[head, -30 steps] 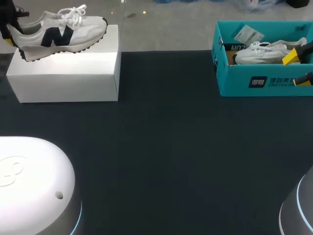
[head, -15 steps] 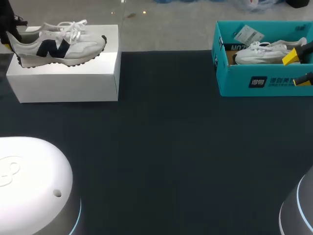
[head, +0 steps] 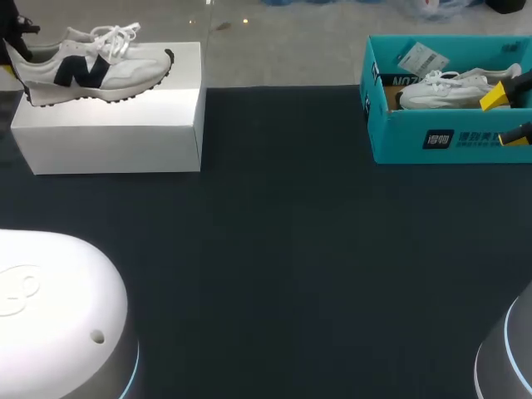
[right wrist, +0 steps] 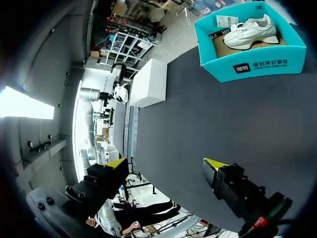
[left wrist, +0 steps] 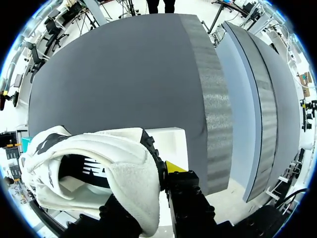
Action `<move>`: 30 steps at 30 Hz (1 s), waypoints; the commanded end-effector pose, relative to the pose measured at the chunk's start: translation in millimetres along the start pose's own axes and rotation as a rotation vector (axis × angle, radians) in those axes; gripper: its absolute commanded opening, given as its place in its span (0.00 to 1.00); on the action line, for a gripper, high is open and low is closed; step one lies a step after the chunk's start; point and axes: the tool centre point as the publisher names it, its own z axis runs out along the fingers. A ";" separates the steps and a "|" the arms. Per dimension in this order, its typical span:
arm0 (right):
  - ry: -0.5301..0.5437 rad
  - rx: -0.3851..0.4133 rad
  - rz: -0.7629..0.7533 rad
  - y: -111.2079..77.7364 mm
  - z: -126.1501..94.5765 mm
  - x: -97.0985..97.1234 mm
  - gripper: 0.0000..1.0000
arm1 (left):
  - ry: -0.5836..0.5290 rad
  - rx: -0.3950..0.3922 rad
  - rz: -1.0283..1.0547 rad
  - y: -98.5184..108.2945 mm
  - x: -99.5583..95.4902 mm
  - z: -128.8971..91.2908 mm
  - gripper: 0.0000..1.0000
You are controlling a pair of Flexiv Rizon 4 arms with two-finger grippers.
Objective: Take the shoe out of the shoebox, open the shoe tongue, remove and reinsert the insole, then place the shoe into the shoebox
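Snugly on shoe (left wrist: 119,171) heel: left jaws

Not much legible, honestly. The white sneaker (head: 91,68) has one big dark letter logo on its side, and there's a white logo on its dark insole (left wrist: 91,173). The teal shoebox (head: 449,137) has a dark square logo and dark characters across its front wall. The print on the paper tag (head: 421,58) inside is too small to read.

Dark surface (head: 283,249) stretching wide; closed white box (head: 116,133) standing at its far left corner; small paper tag (head: 421,58) lying far right.
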 end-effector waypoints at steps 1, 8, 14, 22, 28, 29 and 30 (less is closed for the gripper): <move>-0.003 0.000 0.002 0.2 0.8 0.1 1.00 | 0.018 -0.044 -0.025 10.1 1.5 2.3 0.00; -0.003 0.000 0.002 0.2 0.8 0.1 1.00 | 0.042 -0.062 -0.018 41.8 12.2 14.0 0.00; -0.003 0.000 0.002 0.2 0.8 0.1 1.00 | 0.042 -0.071 -0.003 62.6 17.7 28.3 0.00; -0.003 0.000 0.002 0.2 0.8 0.1 1.00 | 0.020 -0.064 0.026 77.7 7.2 69.4 0.00; -0.003 0.000 0.002 0.2 0.8 0.1 1.00 | 0.039 -0.049 0.031 75.4 7.4 98.4 0.00; -0.003 0.000 0.002 0.2 0.8 0.1 1.00 | 0.038 -0.042 0.030 74.0 8.2 102.8 0.00; -0.003 0.000 0.002 0.2 0.8 0.1 1.00 | 0.048 -0.036 0.026 73.1 9.2 107.3 0.00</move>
